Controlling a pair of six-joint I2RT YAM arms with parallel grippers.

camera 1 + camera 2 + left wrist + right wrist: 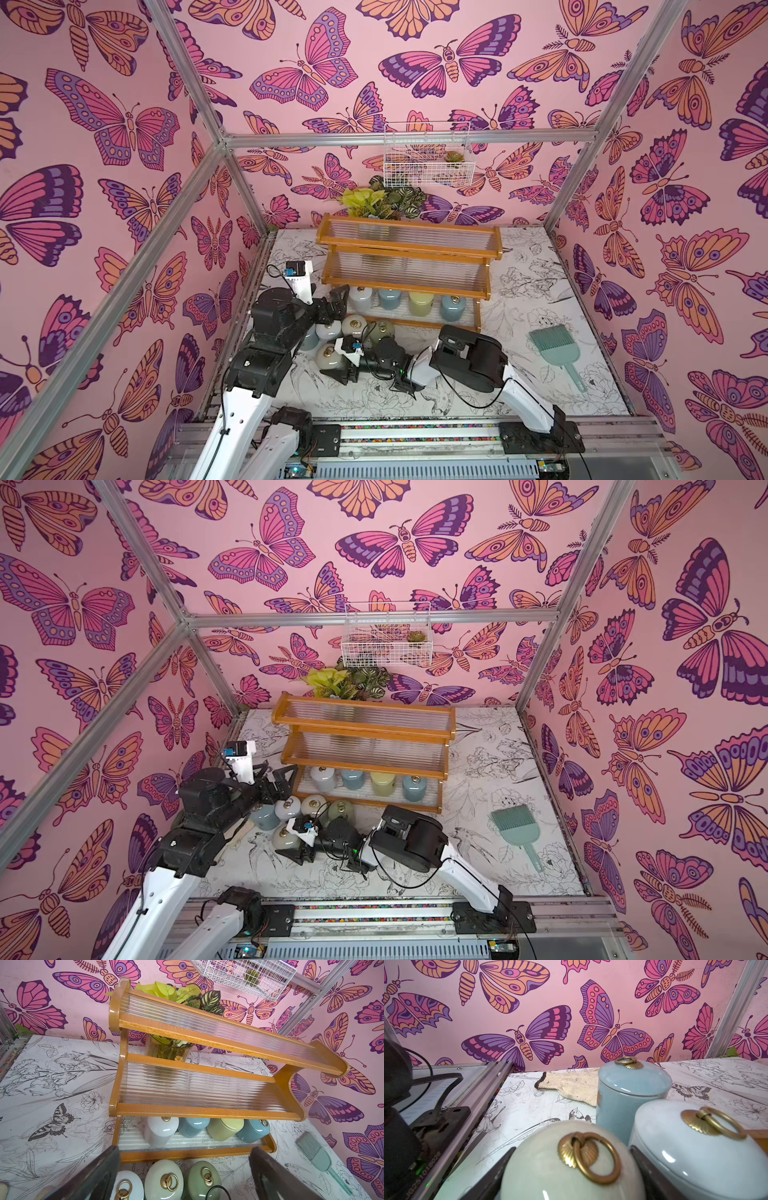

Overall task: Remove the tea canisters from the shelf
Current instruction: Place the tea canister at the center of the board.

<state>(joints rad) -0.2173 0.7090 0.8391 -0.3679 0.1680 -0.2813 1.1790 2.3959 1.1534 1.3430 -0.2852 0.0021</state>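
The orange-brown wooden three-tier shelf (409,246) with clear ribbed panels stands toward 12 o'clock on the flower-printed worktop (519,291). Its two upper tiers are bare. The lowest holds a row of four glossy tea canisters with gold ring pulls: white canister (360,298), blue-grey canister (388,300), yellow-green canister (420,303) and second blue-grey canister (452,307). They sit under the overhang of the tier above, so they probably have to be drawn out toward 6 o'clock rather than lifted straight up.

Five more stand upright in a tight cluster (354,326) at the shelf's 7 o'clock, just off its front rail. They seem packed close to leave the rest of the front free.

At the cluster's 6 o'clock edge, the right end effector (572,1148) is closed on the sides of the pale cream canister (550,1178). This side grip keeps the canister upright and spares the loose ring. I cannot tell whether its base is on the worktop.

The left end effector (185,1148) hangs above the cluster, jaws spread wide and empty. It faces the lowest tier, apparently ready for the white canister.

A teal hand brush (550,343) lies at 3 o'clock, well apart.
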